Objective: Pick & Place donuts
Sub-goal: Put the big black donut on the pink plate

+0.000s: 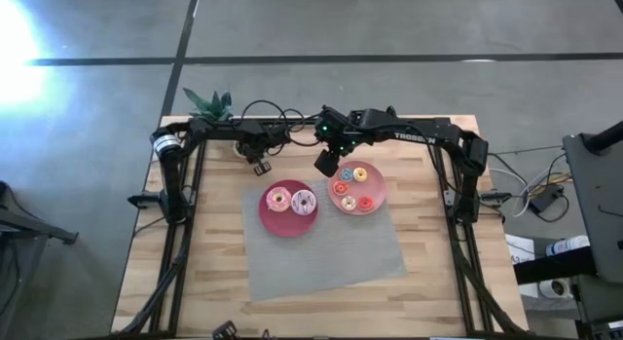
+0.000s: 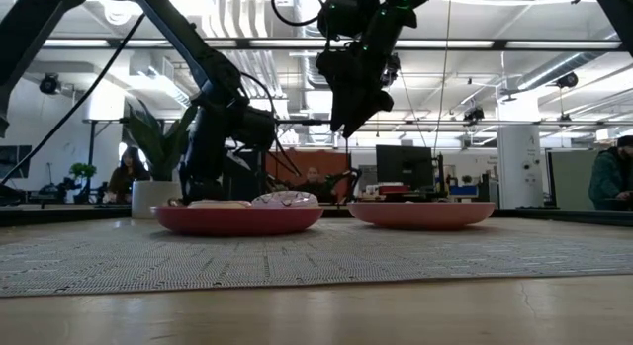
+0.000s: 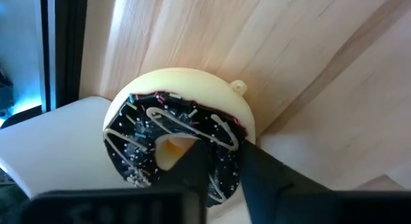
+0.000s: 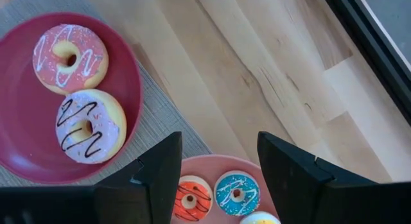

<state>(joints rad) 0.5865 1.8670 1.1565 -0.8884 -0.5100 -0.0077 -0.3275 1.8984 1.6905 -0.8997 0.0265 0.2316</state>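
A dark-brown-iced donut point(image 3: 168, 131) with a cream body fills the left wrist view; my left gripper point(image 3: 218, 176) is shut on it over bare wood beyond the mat's far left corner point(image 1: 258, 166). Two larger donuts, pink-iced point(image 4: 69, 57) and pale lilac with dark lines point(image 4: 88, 126), lie flat on the magenta plate point(image 1: 289, 223). Several tiny donuts, among them an orange-red one point(image 4: 191, 198) and a blue one point(image 4: 236, 193), lie on the pink plate point(image 1: 376, 189). My right gripper point(image 4: 218, 166) hangs open above the pink plate's far left rim point(image 1: 327, 163), touching nothing. My left gripper holds the dark-brown-iced donut by the ring's wall point(image 3: 221, 153) on the side nearest the gripper. One finger point(image 3: 192, 169) reaches into the hole and the other point(image 3: 263, 179) stands outside the ring. Whether the donut rests on the wood or hangs clear cannot be told.
A grey mesh mat point(image 1: 321, 252) lies under both plates on the wooden table point(image 1: 428, 291). A small potted green plant point(image 1: 208, 103) stands at the far left corner, close to the left arm. A pale flat surface point(image 3: 51, 140) shows beside the held donut. People sit in the room behind.
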